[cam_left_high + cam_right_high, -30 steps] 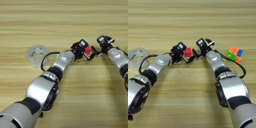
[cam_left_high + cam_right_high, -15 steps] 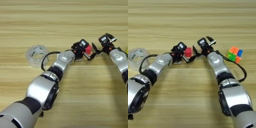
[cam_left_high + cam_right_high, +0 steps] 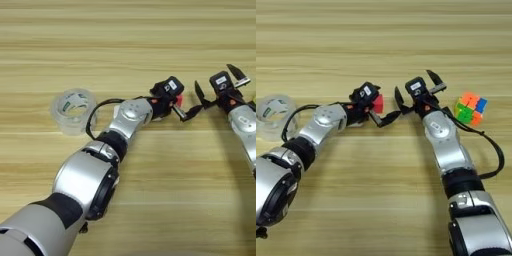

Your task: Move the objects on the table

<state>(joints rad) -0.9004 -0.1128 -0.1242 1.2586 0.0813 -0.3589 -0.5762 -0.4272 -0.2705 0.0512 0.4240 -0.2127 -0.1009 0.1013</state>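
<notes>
A tiny red cube sits at mid-table, and my left gripper is open beside it, one black finger jutting out to the right below the cube. In the left eye view the cube is mostly hidden behind that gripper. Just to the right, my right gripper is open, its two fingers spread wide and apart from the cube. A clear tape roll lies flat far to the left, beside the left forearm.
A multi-coloured puzzle cube rests to the right of the right gripper, close to its wrist. The wood-grain table fills the view. Both arms reach in from the near edge.
The right gripper has drawn back a little to the right from the red cube. The left gripper is still open beside the cube.
</notes>
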